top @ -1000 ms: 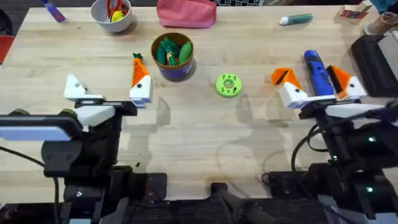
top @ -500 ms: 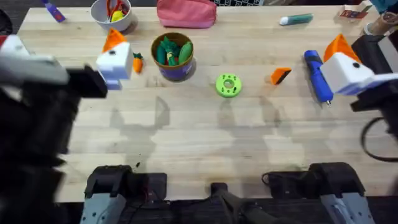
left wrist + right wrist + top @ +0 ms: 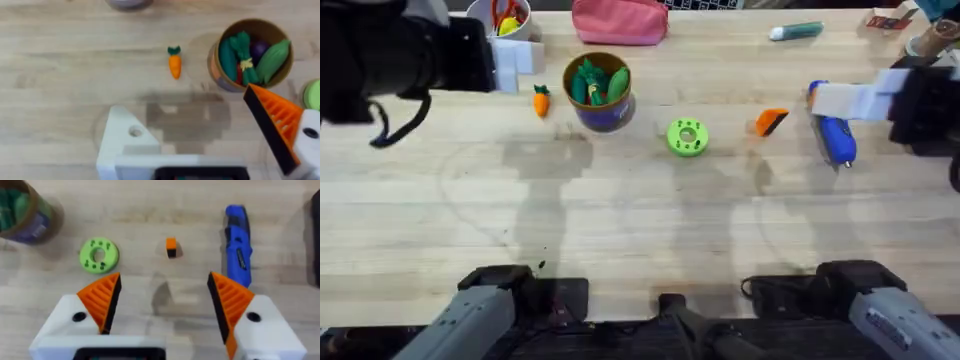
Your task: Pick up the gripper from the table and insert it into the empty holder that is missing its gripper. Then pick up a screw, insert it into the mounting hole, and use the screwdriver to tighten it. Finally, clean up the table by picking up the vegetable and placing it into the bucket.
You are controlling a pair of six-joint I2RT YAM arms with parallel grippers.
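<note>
The loose orange gripper (image 3: 771, 121) lies on the wooden table (image 3: 640, 220) right of centre, just left of the blue screwdriver (image 3: 834, 133) and right of the green disc (image 3: 687, 137); from the right wrist it shows end-on (image 3: 171, 247) between the disc (image 3: 99, 255) and the screwdriver (image 3: 237, 245). The left gripper (image 3: 207, 130) hangs high over the far left of the table with its fingers spread apart and nothing between them; one finger carries an orange ribbed pad (image 3: 274, 120), while the other is a bare white holder (image 3: 125, 137) with an open mounting hole. The right gripper (image 3: 162, 302) is raised over the far right, near the screwdriver, its two orange-padded fingers (image 3: 102, 300) wide apart and empty. The vegetable, a small carrot (image 3: 541, 101), lies on the table just left of the bucket (image 3: 597, 90), not touching it. The bucket holds green toy vegetables (image 3: 252, 55).
</note>
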